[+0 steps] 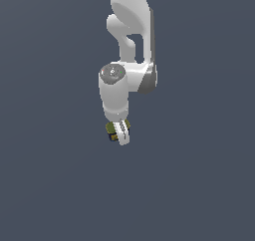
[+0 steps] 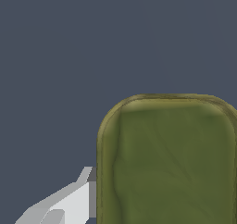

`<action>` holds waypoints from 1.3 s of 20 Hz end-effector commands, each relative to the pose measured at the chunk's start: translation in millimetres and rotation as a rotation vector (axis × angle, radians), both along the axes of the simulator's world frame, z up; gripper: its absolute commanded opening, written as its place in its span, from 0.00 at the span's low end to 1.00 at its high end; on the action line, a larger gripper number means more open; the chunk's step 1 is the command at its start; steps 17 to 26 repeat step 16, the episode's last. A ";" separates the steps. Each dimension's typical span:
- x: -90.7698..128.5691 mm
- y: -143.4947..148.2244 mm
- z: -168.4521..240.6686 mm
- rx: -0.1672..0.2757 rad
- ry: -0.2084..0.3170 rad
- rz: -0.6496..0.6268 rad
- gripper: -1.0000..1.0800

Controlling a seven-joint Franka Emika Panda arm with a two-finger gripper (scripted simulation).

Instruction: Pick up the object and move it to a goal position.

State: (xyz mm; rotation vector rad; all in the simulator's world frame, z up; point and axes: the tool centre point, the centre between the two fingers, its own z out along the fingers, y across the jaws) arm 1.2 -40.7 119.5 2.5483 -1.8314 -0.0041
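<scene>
The object is a small olive-green block with a brownish-yellow band and dark edges; it peeks out on both sides of the white gripper. In the wrist view the block's olive top fills the lower right of the frame close up. One white finger presses against the block's side; the other finger is out of frame. The gripper looks shut on the block. The arm hides most of the block in the exterior view. I cannot tell whether the block is off the floor.
The white arm reaches in from the top of the exterior view. A plain dark grey-blue surface lies all around. No goal marker shows.
</scene>
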 end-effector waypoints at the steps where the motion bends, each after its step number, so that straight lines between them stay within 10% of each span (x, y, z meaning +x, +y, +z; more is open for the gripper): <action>1: 9.6 -0.2 20.8 0.000 -0.004 0.000 0.00; 26: 32.8 0.3 64.0 0.001 -0.004 0.001 0.00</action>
